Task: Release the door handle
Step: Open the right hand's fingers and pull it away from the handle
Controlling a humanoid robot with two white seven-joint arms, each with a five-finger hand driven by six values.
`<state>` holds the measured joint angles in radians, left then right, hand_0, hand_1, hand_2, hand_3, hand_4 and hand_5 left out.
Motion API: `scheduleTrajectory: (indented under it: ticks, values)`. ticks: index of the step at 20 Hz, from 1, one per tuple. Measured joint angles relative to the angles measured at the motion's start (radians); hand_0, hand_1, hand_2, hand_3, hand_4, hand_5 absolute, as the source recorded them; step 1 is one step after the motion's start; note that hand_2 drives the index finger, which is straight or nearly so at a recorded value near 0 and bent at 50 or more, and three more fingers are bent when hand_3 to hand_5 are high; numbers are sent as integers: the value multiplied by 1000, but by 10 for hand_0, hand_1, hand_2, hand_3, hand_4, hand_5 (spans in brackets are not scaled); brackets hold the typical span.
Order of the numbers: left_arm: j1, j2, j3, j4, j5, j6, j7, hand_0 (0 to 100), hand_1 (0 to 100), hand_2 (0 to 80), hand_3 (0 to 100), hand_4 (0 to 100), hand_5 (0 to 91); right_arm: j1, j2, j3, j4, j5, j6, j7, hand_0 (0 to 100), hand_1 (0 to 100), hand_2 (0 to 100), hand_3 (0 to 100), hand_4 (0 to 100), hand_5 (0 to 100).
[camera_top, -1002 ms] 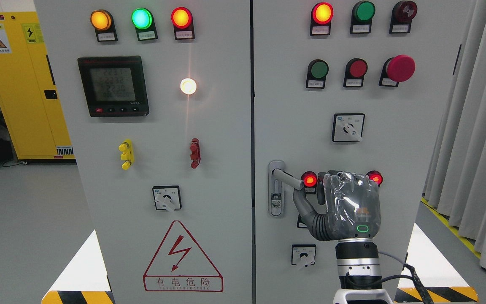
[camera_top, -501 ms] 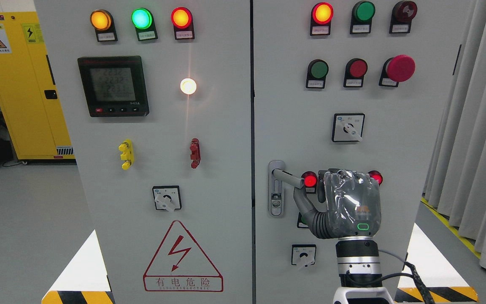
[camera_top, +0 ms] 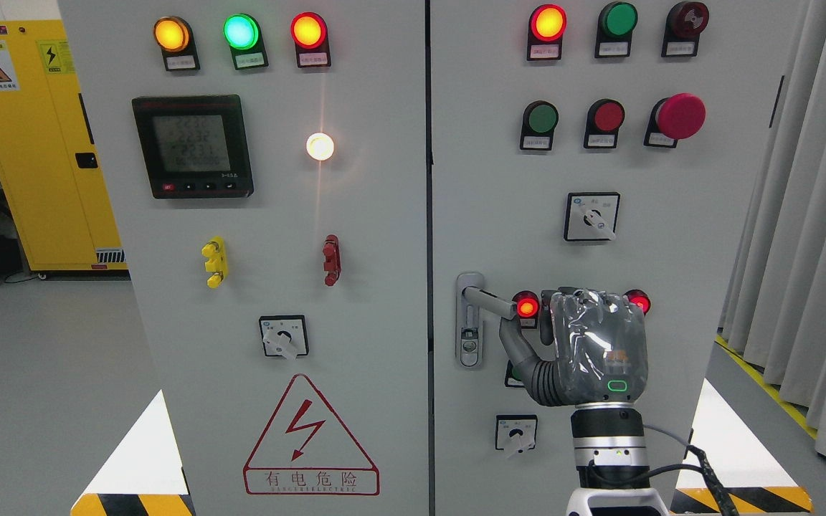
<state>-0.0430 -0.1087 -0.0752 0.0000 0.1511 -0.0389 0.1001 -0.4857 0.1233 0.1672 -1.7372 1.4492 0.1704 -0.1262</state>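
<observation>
The right hand (camera_top: 592, 347) is being shown from the back, its grey shell wrapped in a crinkled, glossy transparent film. A small orange marking is being displayed on the back of the shell, and a green-lit oval ring is glowing at 6 o'clock from it. A dark grey ribbed bellows is covering the thumb base at 9 o'clock. At 6 o'clock, a black wrist collar is being followed by a silver ring and white casing, with black cables being routed toward 4 o'clock.

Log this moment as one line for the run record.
stage: release door handle | right hand: closed, beside door handle, thumb just below its tip | left hand: out of view | cabinet door: shut
</observation>
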Motion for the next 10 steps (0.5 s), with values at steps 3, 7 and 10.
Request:
scheduleTrajectory:
  ticks: [3,7,10]
  values:
    - [0,0,0,0,0,0,0,120,556,0,0,0,0,16,0,0,-2,0,-1,-3,521,369,933,1000,1000,1000]
    - [0,0,0,0,0,0,0,120,556,0,0,0,0,51,-1,0,-16,-1,-6,-12,524,370,889,1000,1000,1000]
    - [0,0,0,0,0,0,0,120,556,0,0,0,0,90,-7,-1,-34,-2,-9,-27,537,357,820,1000,1000,1000]
